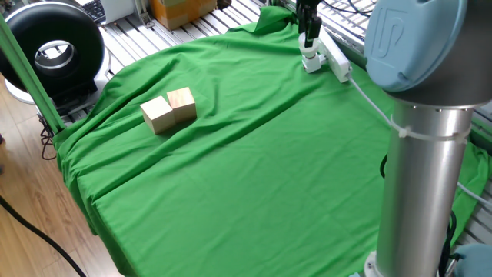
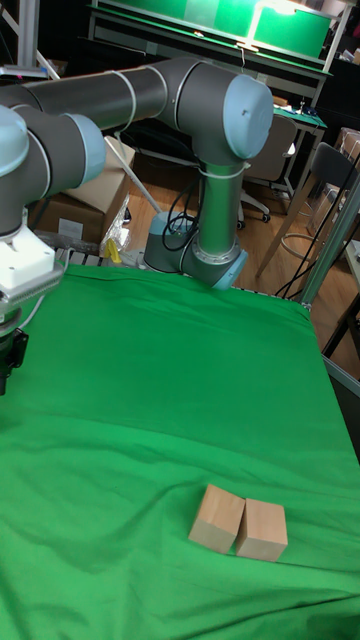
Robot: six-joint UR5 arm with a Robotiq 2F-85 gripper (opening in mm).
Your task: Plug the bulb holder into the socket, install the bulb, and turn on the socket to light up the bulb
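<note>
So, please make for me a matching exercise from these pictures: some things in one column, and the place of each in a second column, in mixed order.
Things:
1. wooden blocks
2. socket
3. gripper
4. black ring-shaped device

Places:
A. off the table, beyond its far left corner
B. along the far right edge of the green cloth
C. side by side, touching, on the left part of the cloth
D. above the small white part that sits next to the socket

Pairs: 1-C, 2-B, 3-D, 4-A
</note>
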